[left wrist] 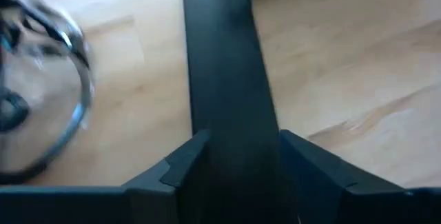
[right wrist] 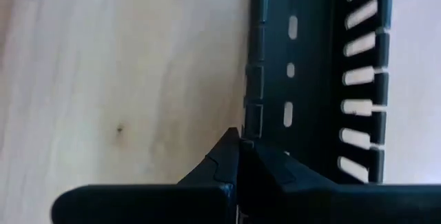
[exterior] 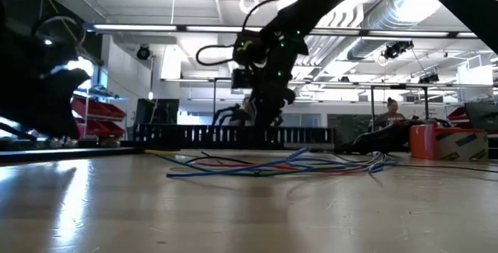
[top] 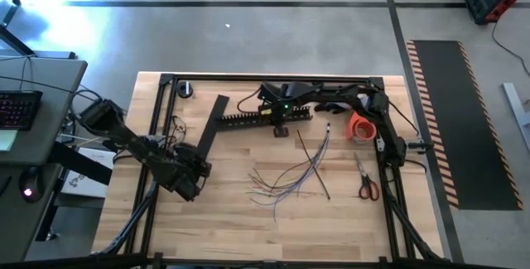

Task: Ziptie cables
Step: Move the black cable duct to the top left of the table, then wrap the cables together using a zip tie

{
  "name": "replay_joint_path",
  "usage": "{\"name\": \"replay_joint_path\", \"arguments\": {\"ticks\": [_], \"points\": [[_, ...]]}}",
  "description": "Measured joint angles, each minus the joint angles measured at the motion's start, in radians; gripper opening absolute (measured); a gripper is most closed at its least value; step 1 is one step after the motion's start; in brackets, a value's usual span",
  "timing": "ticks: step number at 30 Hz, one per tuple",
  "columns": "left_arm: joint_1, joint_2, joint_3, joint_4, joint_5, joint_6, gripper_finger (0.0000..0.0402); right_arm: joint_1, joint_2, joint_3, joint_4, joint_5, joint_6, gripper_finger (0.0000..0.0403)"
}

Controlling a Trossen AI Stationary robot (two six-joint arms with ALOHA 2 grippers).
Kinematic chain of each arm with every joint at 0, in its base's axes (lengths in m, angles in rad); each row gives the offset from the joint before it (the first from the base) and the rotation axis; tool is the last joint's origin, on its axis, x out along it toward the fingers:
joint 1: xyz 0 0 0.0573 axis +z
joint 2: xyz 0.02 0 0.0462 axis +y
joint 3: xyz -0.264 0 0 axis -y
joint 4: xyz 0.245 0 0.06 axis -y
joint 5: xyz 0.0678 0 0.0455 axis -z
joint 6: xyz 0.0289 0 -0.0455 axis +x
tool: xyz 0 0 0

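Observation:
The cables (top: 296,175) lie loose on the wooden table, right of centre; they also show in the low view (exterior: 280,163). The ziptie (top: 314,164), a thin dark strip, lies across them. My right gripper (top: 280,122) is at the black slotted channel (top: 248,118) at the far side, shut on it. My left gripper (top: 192,176) is at the left, opening around the near end of the flat black cover strip (top: 211,124), which slants away toward the channel's left end. My left gripper is letting go of the cover strip's near end (left wrist: 231,148), which is still between its two fingers, one on each long edge. The fingers point along the strip. The strip runs away from the gripper over the table. My right gripper pinches one side wall (right wrist: 252,124) of the channel between its shut fingers (right wrist: 222,156), from above, pointing down. The channel lies on the table (exterior: 233,136).
Red-handled scissors (top: 367,182) and an orange tape roll (top: 360,126) lie at the right. A small round object (top: 185,89) sits in the far left corner. A black frame (top: 273,77) borders the table. A person (exterior: 389,117) sits in the room behind.

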State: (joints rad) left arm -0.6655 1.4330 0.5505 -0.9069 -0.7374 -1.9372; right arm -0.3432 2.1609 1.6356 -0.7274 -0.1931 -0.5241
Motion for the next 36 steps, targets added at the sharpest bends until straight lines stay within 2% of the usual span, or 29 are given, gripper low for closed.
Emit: {"name": "replay_joint_path", "arguments": {"ticks": [7, 14, 17, 25, 27, 30, 33, 36], "points": [[0.021, -0.124, 0.032, -0.044, -0.129, 0.112, 0.0228, -0.006, -0.006, -0.072, 0.023, 0.001, 0.048, 0.0000], [0.046, -0.172, 0.033, -0.002, -0.204, 0.213, 0.0236, -0.008, 0.001, -0.060, 0.004, 0.045, 0.164, 0.0009], [0.047, -0.172, 0.033, 0.039, -0.208, 0.254, 0.0236, -0.012, 0.003, -0.064, -0.023, 0.074, 0.188, 0.0039], [0.052, -0.172, 0.034, 0.138, -0.263, 0.357, 0.0236, -0.011, -0.023, 0.029, -0.168, 0.104, 0.180, 0.0182], [0.052, -0.172, 0.034, 0.155, -0.268, 0.378, 0.0236, -0.011, -0.064, 0.057, -0.188, 0.127, 0.186, 0.0203], [0.052, -0.172, 0.034, 0.178, -0.272, 0.417, 0.0236, 0.002, -0.168, 0.067, -0.237, 0.143, 0.186, 0.0214], [0.052, -0.172, 0.034, 0.232, -0.243, 0.501, 0.0236, 0.040, -0.295, 0.066, -0.355, 0.149, 0.216, 0.0210], [0.052, -0.172, 0.034, 0.333, -0.235, 0.620, 0.0236, 0.113, -0.445, -0.001, -0.414, 0.220, 0.322, 0.0197]]}}
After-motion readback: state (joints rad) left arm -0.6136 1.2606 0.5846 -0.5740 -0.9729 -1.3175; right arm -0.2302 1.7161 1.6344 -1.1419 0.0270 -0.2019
